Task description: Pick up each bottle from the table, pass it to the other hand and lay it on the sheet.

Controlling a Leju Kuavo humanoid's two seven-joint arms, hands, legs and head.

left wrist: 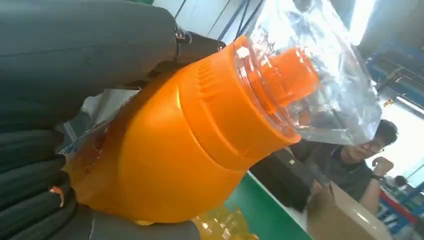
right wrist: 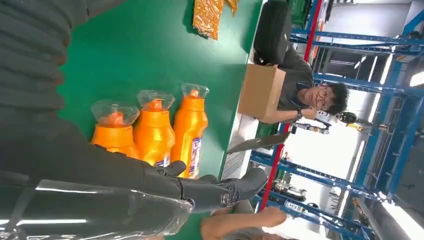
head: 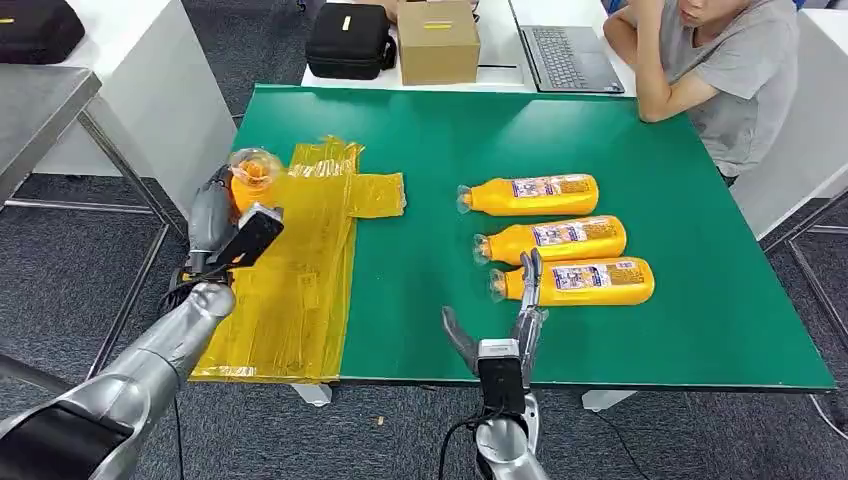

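Left hand (head: 212,215) is seen at the left table edge, fingers wrapped around a held bottle (head: 252,178); in the left wrist view the grip is confirmed, dark fingers (left wrist: 30,165) closed round the orange body (left wrist: 165,150), clear overcap pointing away from the wrist. Held bottle is raised over the far left part of the sheet (head: 300,270), apparently not touching it. Sheet is yellow, crinkled plastic, spread on the left side of the green table (head: 430,130), a folded flap reaching right toward the middle.

Right hand (head: 500,320) is placed at the near table edge, fingers spread and nothing held; one finger is raised just beside the cap end of the near bottle (head: 575,282), contact cannot be told. Three bottles are laid side by side on the right half of the table, caps pointing left: far bottle (head: 530,195), middle bottle (head: 553,238), near bottle. All three are well apart from the sheet. In the right wrist view the same three are seen in a row beyond the open fingers (right wrist: 200,187).

Beyond the table a black case (head: 348,40), a box (head: 438,40) and a laptop (head: 570,50) are set on a white desk; a person (head: 720,70) is seated at the far right corner.
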